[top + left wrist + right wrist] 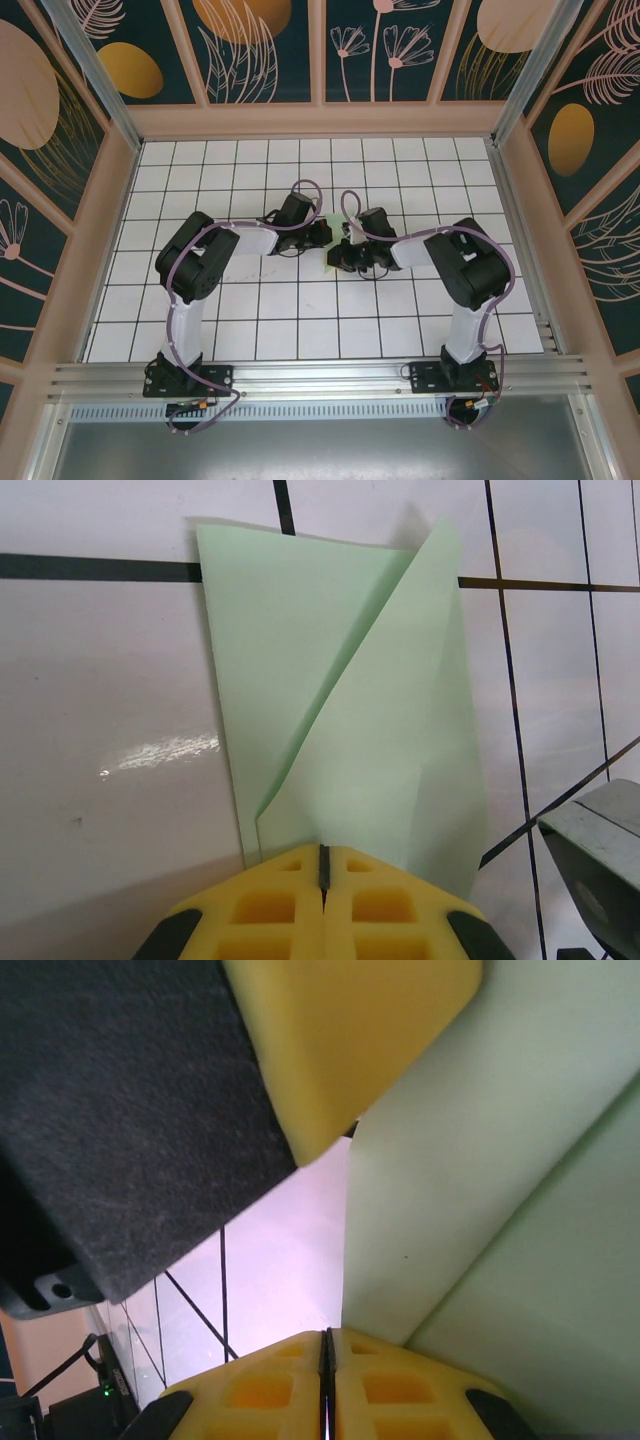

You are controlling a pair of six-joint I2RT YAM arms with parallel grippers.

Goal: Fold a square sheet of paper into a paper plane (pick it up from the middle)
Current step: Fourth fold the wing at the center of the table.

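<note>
part-folded paper (pixel 340 680), l gripper (pixel 323 850) closed at edge, r gripper (pixel 326 1334) closed

Black-and-white arms (pixel 190 265) carry purplish cables (pixel 306 182) and yellow, seemingly foam, tool pads (pixel 265 910).

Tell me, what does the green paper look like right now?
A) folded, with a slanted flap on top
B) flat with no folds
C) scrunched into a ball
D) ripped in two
A: in the left wrist view the green paper lies flat on the white tiles with a slanted flap folded over it, just ahead of the left gripper.
</note>
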